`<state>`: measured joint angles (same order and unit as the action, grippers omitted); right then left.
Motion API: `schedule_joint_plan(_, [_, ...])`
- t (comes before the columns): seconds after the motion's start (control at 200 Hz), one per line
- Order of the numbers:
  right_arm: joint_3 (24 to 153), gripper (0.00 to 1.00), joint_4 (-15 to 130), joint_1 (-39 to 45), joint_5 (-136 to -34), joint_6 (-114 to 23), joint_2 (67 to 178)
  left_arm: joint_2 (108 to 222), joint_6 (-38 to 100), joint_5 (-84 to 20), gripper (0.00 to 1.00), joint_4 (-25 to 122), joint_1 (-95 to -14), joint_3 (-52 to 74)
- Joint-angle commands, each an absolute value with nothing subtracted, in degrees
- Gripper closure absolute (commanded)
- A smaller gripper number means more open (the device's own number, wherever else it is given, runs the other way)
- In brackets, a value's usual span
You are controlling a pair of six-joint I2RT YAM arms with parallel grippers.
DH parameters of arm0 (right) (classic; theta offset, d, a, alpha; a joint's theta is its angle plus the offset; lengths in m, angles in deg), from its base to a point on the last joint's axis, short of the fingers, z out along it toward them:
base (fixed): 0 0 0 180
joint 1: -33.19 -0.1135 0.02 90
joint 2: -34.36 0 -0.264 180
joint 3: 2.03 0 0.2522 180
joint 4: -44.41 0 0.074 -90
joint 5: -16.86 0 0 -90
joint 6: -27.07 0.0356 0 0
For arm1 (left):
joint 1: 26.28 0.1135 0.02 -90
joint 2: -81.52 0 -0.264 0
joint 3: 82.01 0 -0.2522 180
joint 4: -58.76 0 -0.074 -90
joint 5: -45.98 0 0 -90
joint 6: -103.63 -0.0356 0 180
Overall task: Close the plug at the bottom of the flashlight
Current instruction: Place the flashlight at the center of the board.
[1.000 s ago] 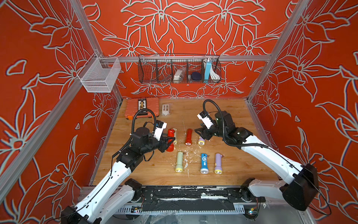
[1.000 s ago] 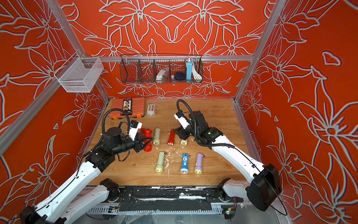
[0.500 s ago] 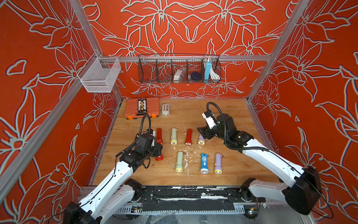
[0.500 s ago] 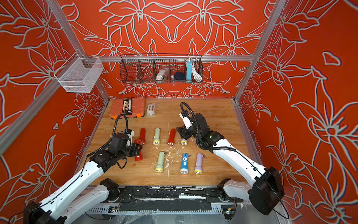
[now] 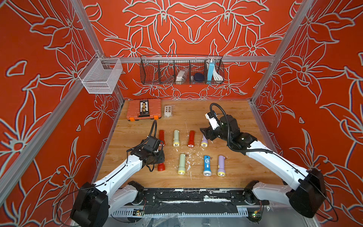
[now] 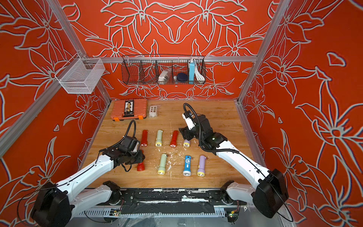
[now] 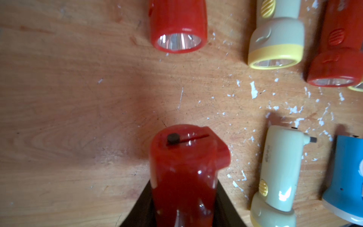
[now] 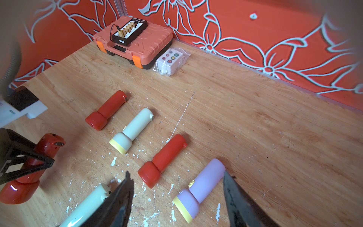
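Near the front left corner of the table (image 5: 216, 110), the left gripper (image 5: 155, 157) is clamped tight around the body of a red flashlight (image 5: 161, 167). Its head sits low toward the front edge and its tail is raised toward the back, a hold that seems meant to turn the bottom end outward where the other arm can reach it. In the left wrist view a small red tab (image 7: 223, 155) juts from the side of that tail. It is probably part of the casing, with no plug sticking out, so the plug looks closed. Further right along the front edge lie other flashlights in a neat row, a pale green flashlight (image 5: 181, 164) and a blue flashlight (image 5: 206, 165) among them, apparently set out for their turn. Farther back, at the right end of a second row, the right gripper (image 5: 206, 133) hovers well above a purple flashlight (image 5: 204, 140). Its fingers (image 8: 235, 196) are spread wide and hold nothing — free, it seems, to help with the next flashlight. At the back left corner sit an orange toolbox (image 5: 144, 110) and a small white button box (image 5: 168, 111), well apart from the work.
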<state>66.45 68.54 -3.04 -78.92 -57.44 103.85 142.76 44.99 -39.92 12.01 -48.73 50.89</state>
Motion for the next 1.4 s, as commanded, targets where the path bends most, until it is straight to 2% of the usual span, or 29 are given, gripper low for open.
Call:
schedule_joint_plan(0.0, [66.93,0.26,69.30,-2.65,-77.13,-58.36,104.40,144.86,44.99,-38.28,1.00,11.00,-48.81,50.51])
schedule_joint_plan(0.45, [67.54,0.26,70.72,-1.52,-79.23,-58.86,105.19,156.17,43.87,-37.08,1.00,7.39,-48.96,46.22])
schedule_joint_plan(0.52, [67.59,0.26,70.91,-1.28,-79.20,-59.06,105.32,156.39,43.80,-37.06,0.93,7.14,-48.95,45.99])
schedule_joint_plan(0.57, [67.46,0.26,70.76,-1.18,-79.53,-59.04,105.20,155.99,43.99,-37.54,0.82,6.71,-49.02,45.80])
schedule_joint_plan(0.626, [67.37,0.26,70.65,-1.03,-80.07,-58.98,105.11,155.23,44.20,-37.96,0.79,6.55,-48.95,45.90])
schedule_joint_plan(0.666, [67.28,0.26,70.65,-1.00,-80.39,-58.97,105.04,154.64,44.30,-38.12,0.68,6.51,-48.95,45.95])
schedule_joint_plan(0.711, [67.20,0.26,70.44,-0.91,-80.58,-58.81,105.07,154.10,44.31,-38.56,0.61,6.09,-49.00,45.69])
schedule_joint_plan(0.971, [67.12,0.27,70.65,-0.56,-80.96,-58.71,105.12,152.42,43.43,-38.76,0.55,3.04,-48.95,42.24])
schedule_joint_plan(0.991, [67.11,0.27,70.66,-0.56,-80.96,-58.71,105.11,152.30,43.46,-38.67,0.49,2.91,-48.95,42.00])
schedule_joint_plan(1.016, [67.02,0.27,70.72,-0.56,-80.96,-58.71,105.06,152.13,43.44,-38.58,0.47,2.74,-48.95,41.71])
schedule_joint_plan(1.396, [66.67,0.26,70.65,-0.55,-80.70,-58.53,104.26,146.10,45.91,-36.60,0.44,0.33,-48.95,38.56])
